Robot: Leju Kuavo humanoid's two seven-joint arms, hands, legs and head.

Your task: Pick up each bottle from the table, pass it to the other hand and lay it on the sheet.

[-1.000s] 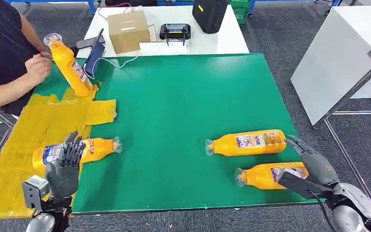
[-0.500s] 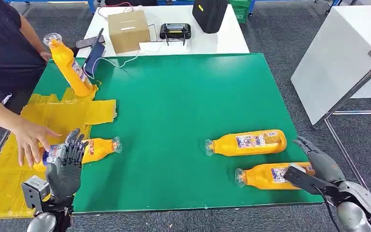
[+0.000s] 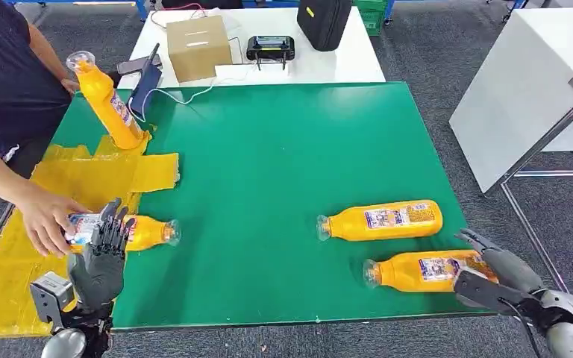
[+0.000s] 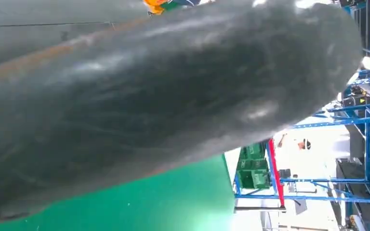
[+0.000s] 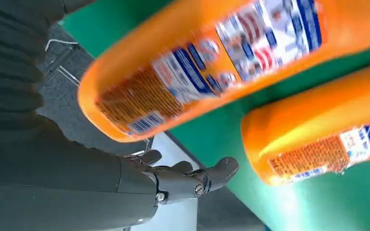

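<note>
The large green table (image 3: pixel 283 186) carries a crumpled yellow sheet (image 3: pixel 82 179) along its left side, whose near-left corner is cut off by the picture edge. A person in a dark top (image 3: pixel 4 74) is cropped at the left; their hand (image 3: pixel 41 220) grips the base of a lying orange plastic bottle (image 3: pixel 138 233) on the sheet's edge, hiding part of its label. The robot's left hand (image 3: pixel 101 257) stands just in front of that bottle, fingers upright and spread, holding nothing; whether its fingertips touch the bottle is hard to tell. In the left wrist view a blurred dark mass covers much of the picture.

Two more orange bottles lie well apart from the sheet on the right: the farther bottle (image 3: pixel 384 219) free, the nearer bottle (image 3: pixel 425 270) with its base partly covered by the right hand (image 3: pixel 503 276). That hand sits at the bottle's base with fingers loosely extended; the right wrist view shows the fingers (image 5: pixel 212 175) apart from both bottles, gripping nothing.

An upright orange bottle (image 3: pixel 108 101) leans at the sheet's far end. Beyond, a white table (image 3: pixel 328 67) holds a cardboard box (image 3: pixel 199 46).
</note>
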